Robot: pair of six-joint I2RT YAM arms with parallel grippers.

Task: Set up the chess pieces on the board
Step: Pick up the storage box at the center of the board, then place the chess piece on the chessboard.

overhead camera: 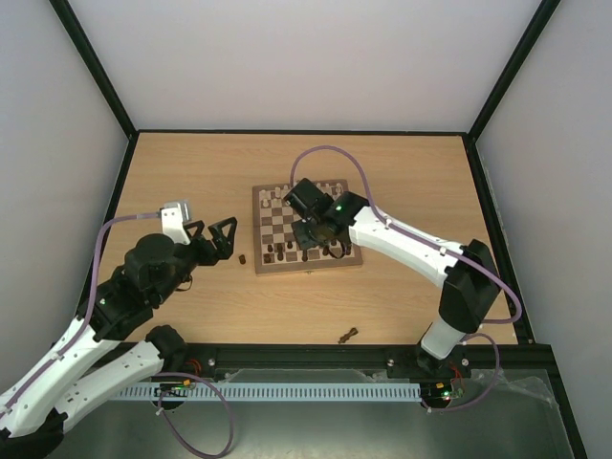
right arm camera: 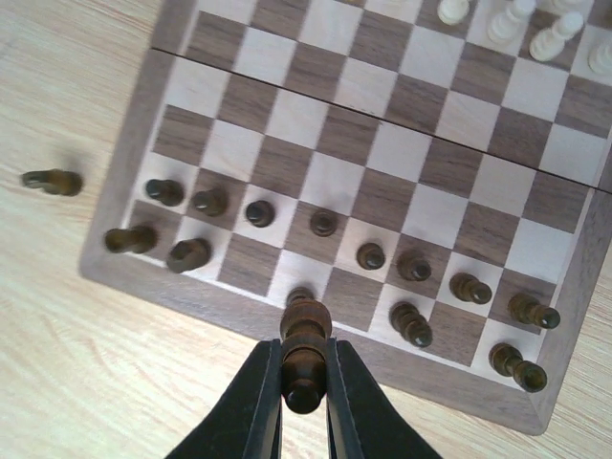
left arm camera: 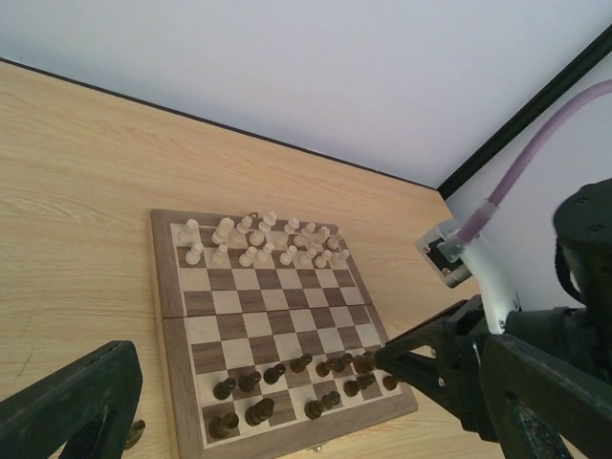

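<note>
The board (overhead camera: 260, 229) lies mid-table, cream pieces on its far rows and several dark chess pieces (overhead camera: 287, 251) on its two near rows. My right gripper (right arm camera: 305, 373) is shut on a dark brown chess piece (right arm camera: 305, 344), held upright with its base at a cream square of the nearest row (right arm camera: 299, 295). In the top view it (overhead camera: 320, 239) hovers over the board's near edge. My left gripper (overhead camera: 215, 239) is open and empty, left of the board. In the left wrist view the board (left arm camera: 164, 287) shows between its fingers (left arm camera: 76, 402).
One dark piece (overhead camera: 243, 258) sits on the table just left of the board; it also shows in the right wrist view (right arm camera: 53, 181). Another dark piece (overhead camera: 349, 335) lies on the table near the front rail. The purple cable (overhead camera: 330, 153) arches over the board's far side.
</note>
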